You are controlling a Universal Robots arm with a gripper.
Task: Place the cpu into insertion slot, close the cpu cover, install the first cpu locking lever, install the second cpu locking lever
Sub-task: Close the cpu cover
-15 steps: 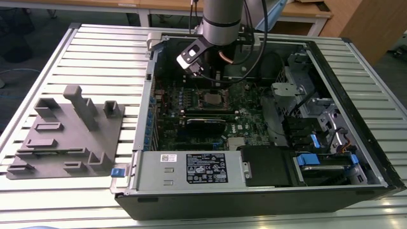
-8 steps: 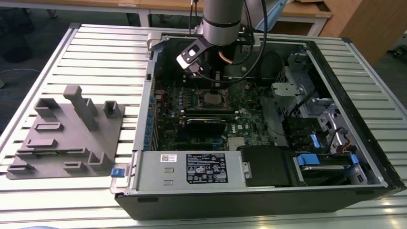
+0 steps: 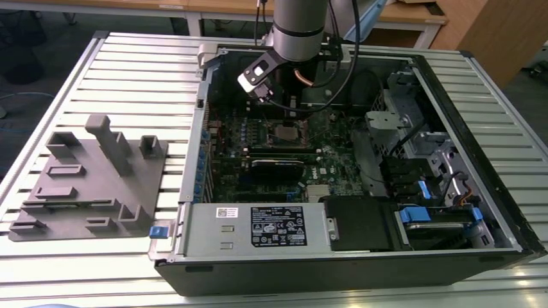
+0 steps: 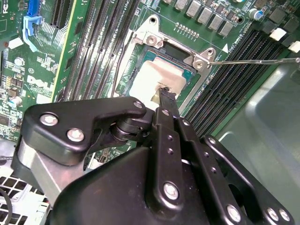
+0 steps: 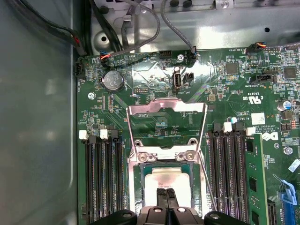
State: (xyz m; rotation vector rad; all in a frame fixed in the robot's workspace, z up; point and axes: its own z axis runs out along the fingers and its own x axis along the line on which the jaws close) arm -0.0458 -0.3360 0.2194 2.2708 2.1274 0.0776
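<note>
Bright light from above glares white off the slatted table [image 3: 51, 269] at the exterior view's lower left. The inside of the computer case [image 3: 479, 212] sits dimmer, shaded by its walls. In the second wrist view the cpu [image 4: 150, 82] washes out nearly white, and screws on my gripper [image 4: 165, 96] catch small highlights. In the first wrist view the raised cpu cover [image 5: 166, 108] gleams.

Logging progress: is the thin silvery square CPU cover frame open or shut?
Open: in the first wrist view the thin silvery cpu cover is tipped back off the black insertion slot, with the dull silver-grey cpu exposed.
</note>
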